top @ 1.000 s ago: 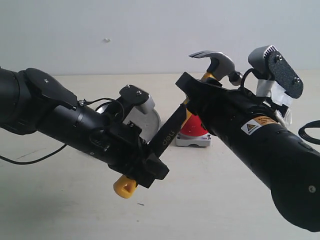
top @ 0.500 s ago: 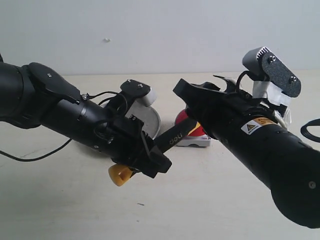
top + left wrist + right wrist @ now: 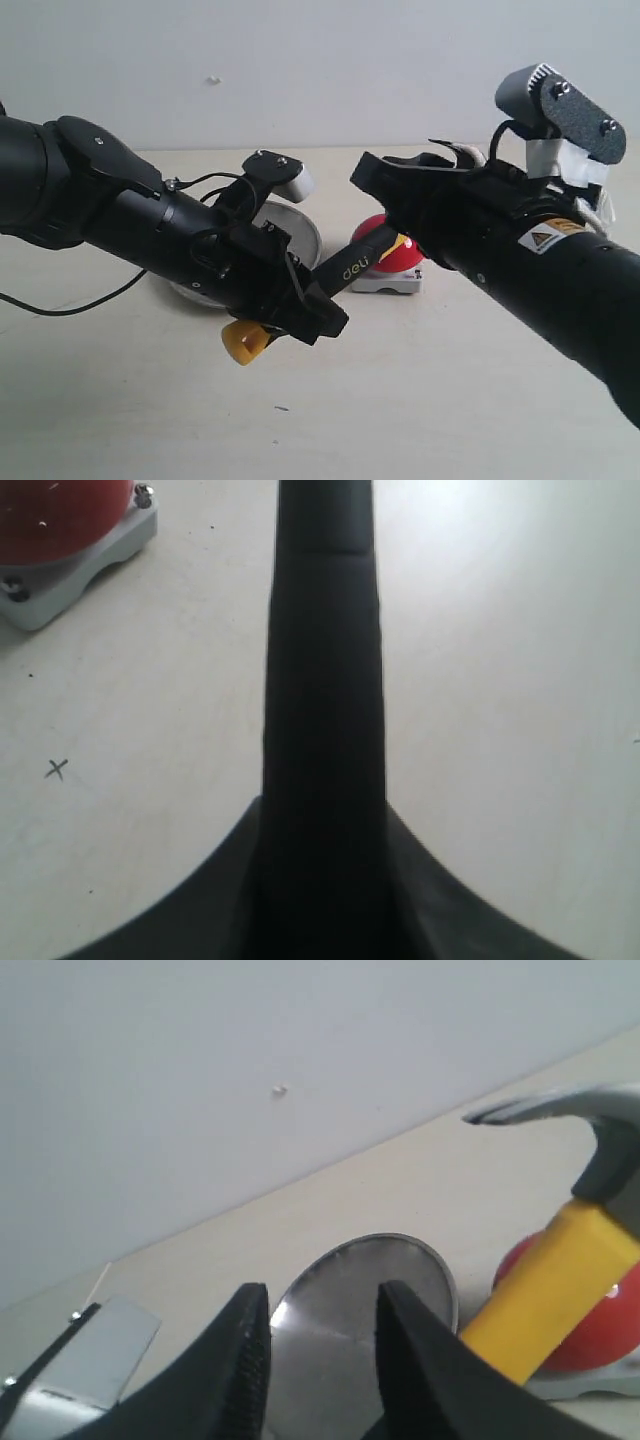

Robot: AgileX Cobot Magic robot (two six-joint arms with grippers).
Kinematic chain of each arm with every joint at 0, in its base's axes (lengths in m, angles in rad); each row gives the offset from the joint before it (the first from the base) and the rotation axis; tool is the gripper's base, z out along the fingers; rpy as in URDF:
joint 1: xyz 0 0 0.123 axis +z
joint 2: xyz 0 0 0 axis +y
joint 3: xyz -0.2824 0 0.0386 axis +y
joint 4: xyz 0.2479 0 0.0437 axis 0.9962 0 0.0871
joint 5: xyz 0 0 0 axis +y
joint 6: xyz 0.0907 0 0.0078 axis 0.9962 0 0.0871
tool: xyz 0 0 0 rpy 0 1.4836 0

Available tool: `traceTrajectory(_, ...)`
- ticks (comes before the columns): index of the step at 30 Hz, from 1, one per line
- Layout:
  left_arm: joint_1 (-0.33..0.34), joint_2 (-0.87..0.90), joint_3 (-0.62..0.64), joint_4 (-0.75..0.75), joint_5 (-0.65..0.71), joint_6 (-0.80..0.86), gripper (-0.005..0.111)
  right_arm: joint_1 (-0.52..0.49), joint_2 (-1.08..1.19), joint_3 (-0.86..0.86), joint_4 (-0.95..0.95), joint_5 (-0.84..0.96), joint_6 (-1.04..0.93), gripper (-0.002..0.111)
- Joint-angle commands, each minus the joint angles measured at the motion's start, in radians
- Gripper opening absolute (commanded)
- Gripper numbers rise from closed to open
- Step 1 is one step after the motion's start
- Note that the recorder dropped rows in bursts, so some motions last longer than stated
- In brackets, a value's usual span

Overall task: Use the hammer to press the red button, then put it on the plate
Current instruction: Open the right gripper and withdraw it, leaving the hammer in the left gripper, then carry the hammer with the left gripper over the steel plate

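The pale beige table [image 3: 420, 400] carried the red button [image 3: 398, 262], which sat on its squat grey base [image 3: 385, 284]. The steel plate [image 3: 298, 232] lay flat near the button, to its left. Farther left of the button a thin black cable [image 3: 55, 313] trailed across the top. A small pencilled cross [image 3: 57, 769] marked the surface near the button's base.

Tilted hammer [image 3: 358, 266] — head near red button [image 3: 408, 258]
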Motion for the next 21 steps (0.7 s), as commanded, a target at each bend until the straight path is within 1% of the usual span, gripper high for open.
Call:
traceTrajectory(1,-0.001,-0.017,-0.016,-0.045,-0.015,-0.001,0.000,0.001,-0.143,0.077,-0.081,0.027,-0.046,0.014)
traceTrajectory(3,-0.001,-0.017,-0.016,-0.045,-0.015,-0.001,0.000,0.001,-0.240,0.148,-0.155,0.031,-0.046,0.002)
traceTrajectory(4,-0.001,-0.017,-0.016,-0.045,-0.019,-0.001,0.000,0.001,-0.282,0.188,-0.173,0.026,-0.044,0.000)
traceTrajectory(9,-0.001,-0.017,-0.016,-0.071,-0.040,-0.012,0.000,0.001,-0.565,0.380,-0.174,-0.043,-0.044,0.000)
traceTrajectory(12,-0.001,-0.017,-0.016,-0.089,-0.049,-0.012,0.000,0.001,-0.736,0.450,-0.170,-0.038,-0.057,0.000)
traceTrajectory(16,-0.001,-0.017,-0.016,-0.101,-0.090,-0.051,0.000,0.001,-0.902,0.469,-0.175,0.082,-0.137,0.000)
traceTrajectory(21,-0.001,-0.017,-0.016,-0.106,-0.118,-0.084,0.000,0.001,-1.038,0.469,-0.175,0.232,-0.255,0.000)
